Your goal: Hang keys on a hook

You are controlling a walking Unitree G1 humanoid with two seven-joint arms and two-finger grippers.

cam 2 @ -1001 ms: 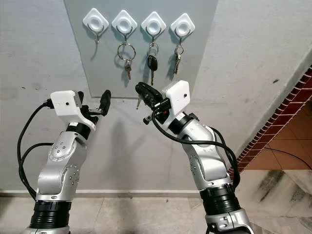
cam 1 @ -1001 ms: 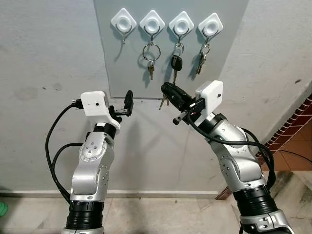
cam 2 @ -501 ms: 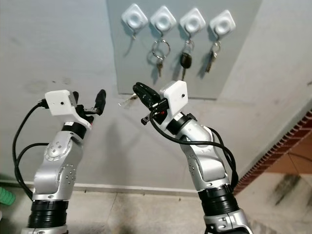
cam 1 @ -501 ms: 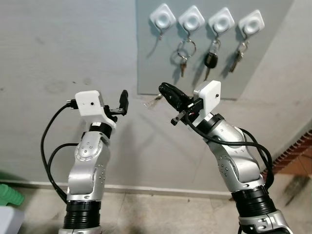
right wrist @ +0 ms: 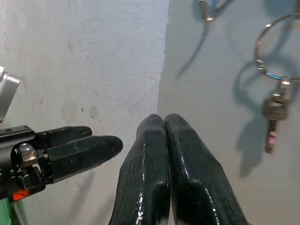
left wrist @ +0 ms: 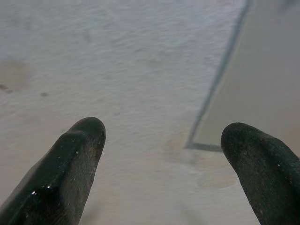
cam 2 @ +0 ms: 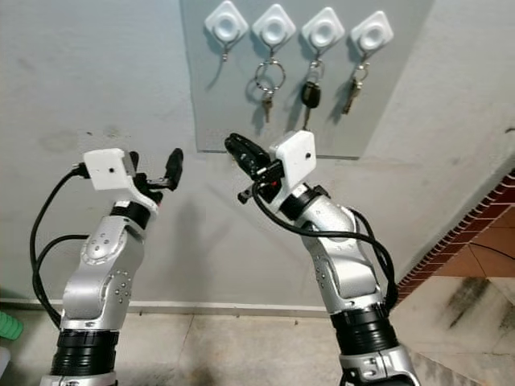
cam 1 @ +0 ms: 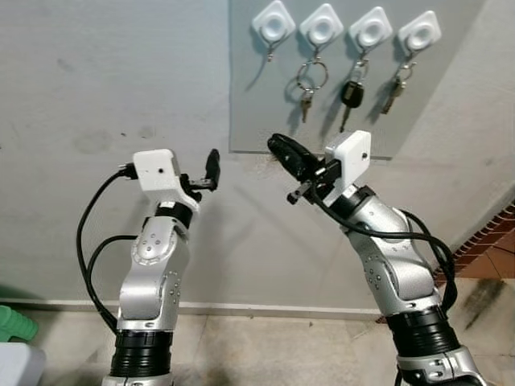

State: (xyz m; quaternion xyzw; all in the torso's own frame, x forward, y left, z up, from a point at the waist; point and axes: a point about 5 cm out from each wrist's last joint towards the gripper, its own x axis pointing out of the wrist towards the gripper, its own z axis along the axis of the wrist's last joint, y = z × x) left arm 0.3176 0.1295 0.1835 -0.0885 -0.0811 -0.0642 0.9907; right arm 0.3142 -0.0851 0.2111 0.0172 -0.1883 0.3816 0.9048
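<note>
Four white hooks (cam 1: 273, 22); three hanging key sets (cam 1: 307, 87); two grippers (cam 1: 211, 168).

Two silver metal arms with rounded, brushed housings carry small dark screws set around their circular joint covers, and each ends below in a ribbed black collar. A white boxy camera block sits on each wrist. Thick black cables loop from the left block down beside the arm, and others wrap the right forearm. The left hand (cam 1: 212, 168) and right hand (cam 1: 283, 153) each have two long, glossy black fingers with rounded tips.
</note>
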